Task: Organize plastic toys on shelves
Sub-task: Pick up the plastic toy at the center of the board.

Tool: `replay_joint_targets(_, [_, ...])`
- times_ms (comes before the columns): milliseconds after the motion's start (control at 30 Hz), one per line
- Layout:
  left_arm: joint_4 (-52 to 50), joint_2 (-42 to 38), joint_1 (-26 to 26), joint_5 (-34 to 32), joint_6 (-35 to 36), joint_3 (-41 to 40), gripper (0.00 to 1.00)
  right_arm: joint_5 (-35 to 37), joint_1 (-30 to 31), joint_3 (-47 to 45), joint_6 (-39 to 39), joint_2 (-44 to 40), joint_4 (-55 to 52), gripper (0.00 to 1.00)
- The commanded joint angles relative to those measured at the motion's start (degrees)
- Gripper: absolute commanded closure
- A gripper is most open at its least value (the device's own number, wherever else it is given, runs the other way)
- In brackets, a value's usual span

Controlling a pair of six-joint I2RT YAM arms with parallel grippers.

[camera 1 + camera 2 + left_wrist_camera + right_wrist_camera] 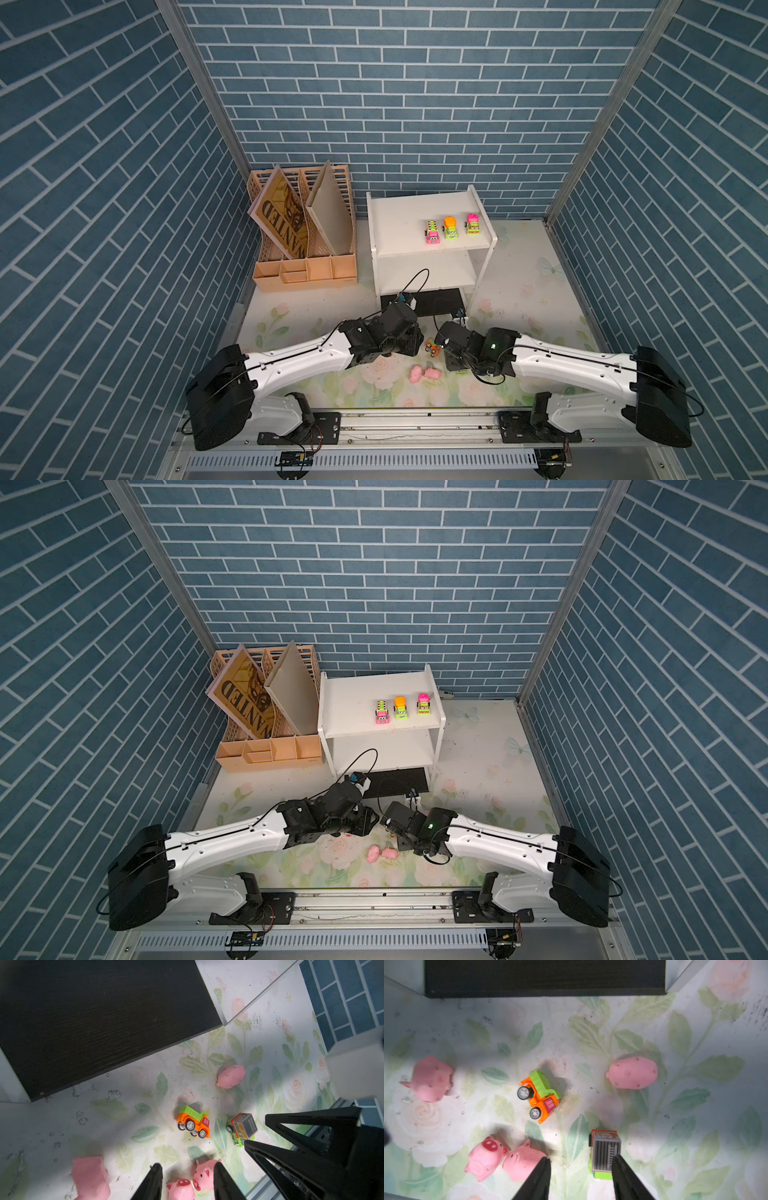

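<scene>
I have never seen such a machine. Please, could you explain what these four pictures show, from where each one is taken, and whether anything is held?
This is a robot with a left arm and a right arm at a flowered table. Two pictures look down from above, nearly alike; the other two come from a camera on each wrist. On the white shelves stand three toy trucks. On the table lie four pink pigs, an orange truck on its side and a green truck with a grey box. The left end effector and the right end effector, the grasping parts, are both open and hold nothing.
</scene>
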Motion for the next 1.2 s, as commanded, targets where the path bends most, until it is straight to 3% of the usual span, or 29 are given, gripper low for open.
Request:
replay_joint_targets(0, [0.63,0.20,-0.10,-0.66,0.74,0.85,0.56,0.82,0.09,-1.85,2.96,1.03,-1.77,0.47])
replay_joint_targets(233, [0.02,-0.22,-0.14,-0.99,0.86,0.49,0.56,-0.47,-0.34,-5.50,3.49,1.13,1.60,0.48])
replay_joint_targets(567, [-0.22,-0.93,-0.08,-1.19,0.33,0.40,0.56,-3.39,-2.42,-9.97,2.40,-0.26,9.17,0.57])
replay_joint_targets(867, [-0.97,-1.21,-0.15,-1.63,0.32,1.00,0.56,-2.41,-3.80,-9.14,0.96,0.12,8.98,0.64])
replay_joint_targets(1033, [-0.94,-1.67,-0.11,-2.23,0.01,0.72,0.56,-1.12,-3.87,-7.57,0.88,-0.06,5.93,0.75])
replay_joint_targets(1167, [-1.22,-5.51,-0.13,-6.94,-1.69,-0.73,0.54,0.88,-2.10,-2.25,1.03,-0.95,1.37,0.76])
